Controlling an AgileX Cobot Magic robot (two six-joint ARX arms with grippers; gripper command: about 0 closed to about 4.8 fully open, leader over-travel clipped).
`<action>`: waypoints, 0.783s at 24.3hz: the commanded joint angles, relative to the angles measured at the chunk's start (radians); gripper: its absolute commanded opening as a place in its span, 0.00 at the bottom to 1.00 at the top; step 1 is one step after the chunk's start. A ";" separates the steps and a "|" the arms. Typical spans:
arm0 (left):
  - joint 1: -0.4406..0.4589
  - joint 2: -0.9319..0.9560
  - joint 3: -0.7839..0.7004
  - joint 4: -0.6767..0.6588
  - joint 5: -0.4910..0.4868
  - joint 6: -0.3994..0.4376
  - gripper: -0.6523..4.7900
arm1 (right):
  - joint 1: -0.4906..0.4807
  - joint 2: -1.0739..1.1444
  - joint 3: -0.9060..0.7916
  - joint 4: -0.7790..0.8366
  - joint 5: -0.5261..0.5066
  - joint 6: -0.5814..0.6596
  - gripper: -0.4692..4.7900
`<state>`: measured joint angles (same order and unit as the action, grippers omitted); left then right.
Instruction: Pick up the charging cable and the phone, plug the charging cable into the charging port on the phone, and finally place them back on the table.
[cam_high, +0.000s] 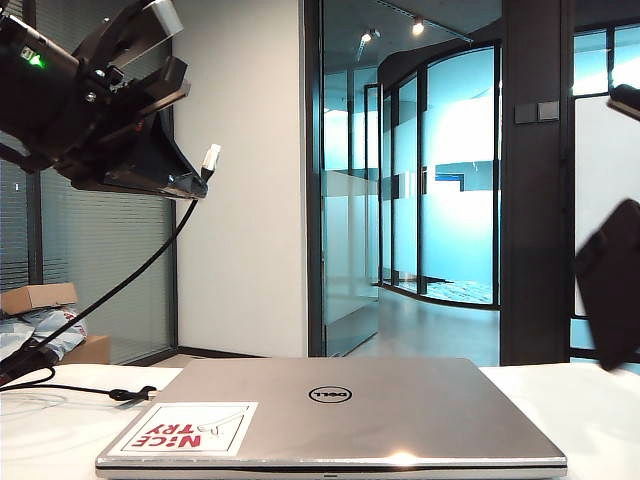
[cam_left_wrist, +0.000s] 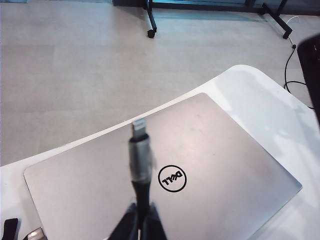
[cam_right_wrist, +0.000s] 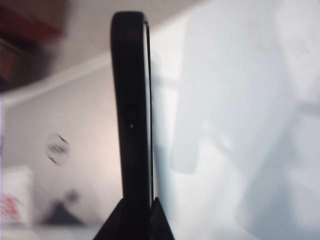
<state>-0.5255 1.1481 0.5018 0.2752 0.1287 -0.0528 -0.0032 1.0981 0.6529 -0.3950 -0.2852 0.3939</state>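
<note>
My left gripper (cam_high: 195, 185) hangs high at the left, shut on the charging cable (cam_high: 120, 285). Its silvery-white plug (cam_high: 211, 157) sticks out past the fingertips, and the cord drops to the table (cam_high: 40, 430), where a black tie (cam_high: 135, 393) wraps it. In the left wrist view the cable plug (cam_left_wrist: 140, 150) points over the laptop from the left gripper (cam_left_wrist: 142, 220). The phone (cam_high: 612, 290) is held in the air at the right edge. In the right wrist view my right gripper (cam_right_wrist: 137, 220) is shut on the phone (cam_right_wrist: 132, 100), seen edge-on. The two are well apart.
A closed silver Dell laptop (cam_high: 330, 410) with a red-and-white sticker (cam_high: 185, 428) lies in the middle of the table below both grippers. A cardboard box (cam_high: 40, 297) and bags stand behind the table at the left. Glass walls lie beyond.
</note>
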 joint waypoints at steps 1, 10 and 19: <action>0.000 -0.003 0.003 0.018 0.003 0.004 0.11 | 0.011 -0.004 0.057 -0.184 0.089 -0.126 0.08; -0.001 -0.003 0.003 0.018 0.003 0.004 0.11 | 0.123 0.097 0.063 -0.301 0.227 -0.260 0.08; 0.000 -0.003 0.003 0.018 0.003 0.004 0.11 | 0.188 0.259 0.063 -0.318 0.262 -0.264 0.08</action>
<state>-0.5255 1.1481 0.5018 0.2764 0.1287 -0.0528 0.1837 1.3525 0.7059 -0.7170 -0.0227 0.1329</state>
